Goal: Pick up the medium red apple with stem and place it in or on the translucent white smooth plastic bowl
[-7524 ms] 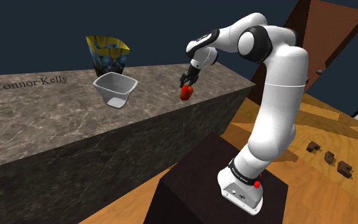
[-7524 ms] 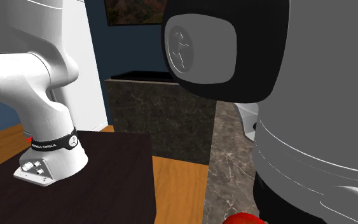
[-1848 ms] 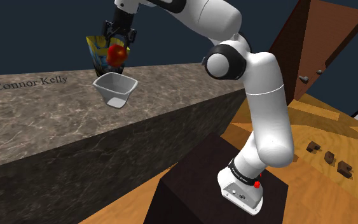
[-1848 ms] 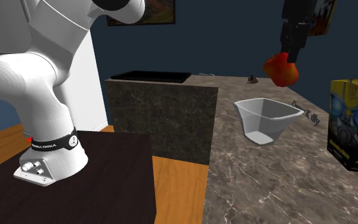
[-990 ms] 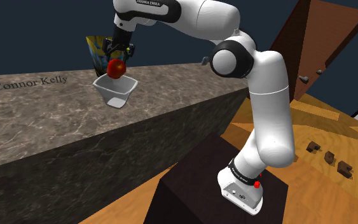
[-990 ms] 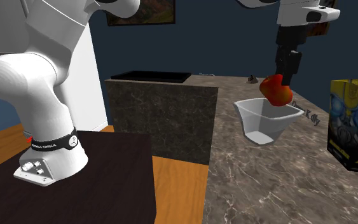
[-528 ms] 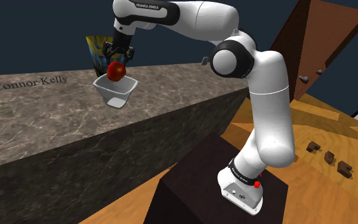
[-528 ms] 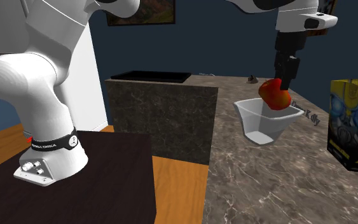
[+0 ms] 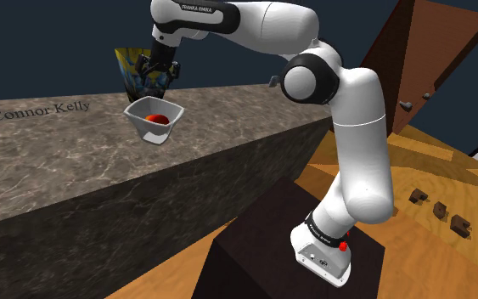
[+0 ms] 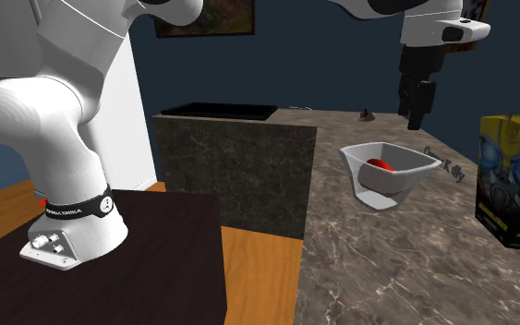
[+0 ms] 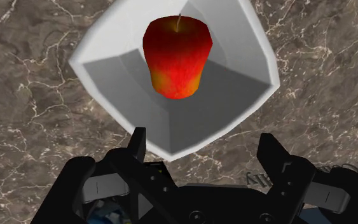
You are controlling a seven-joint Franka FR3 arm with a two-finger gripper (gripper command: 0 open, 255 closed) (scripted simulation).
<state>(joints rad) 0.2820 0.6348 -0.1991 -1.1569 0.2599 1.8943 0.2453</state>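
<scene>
Apple, red w/ stem (image 11: 177, 57), sits inside white squarish plastic bowl (image 11: 117, 89) just below our claw (image 11: 203, 141), which hangs released, gripping nothing. We judge placement done; only pulling clear of marble table (image 11: 31, 95) remains.

The apple (image 11: 177, 57) is red with fine streaks, fading to a yellow-orange patch low on one side. The bowl (image 11: 123, 86) is plain white, shading to grey inside. The counter (image 9: 75, 170) is dark grey-brown stone veined with thin pale lines, and dark lettering (image 9: 38, 110) runs across it. The packet (image 10: 516, 185) is yellow with a blue and black print. The tool (image 11: 204, 141) is black with grey parts on the fingers. The arm (image 9: 360, 127) is white with dark joints. The stand (image 9: 262, 246) is very dark brown, the floor (image 9: 432, 246) warm orange-brown wood, the wall (image 9: 42, 51) deep blue.
</scene>
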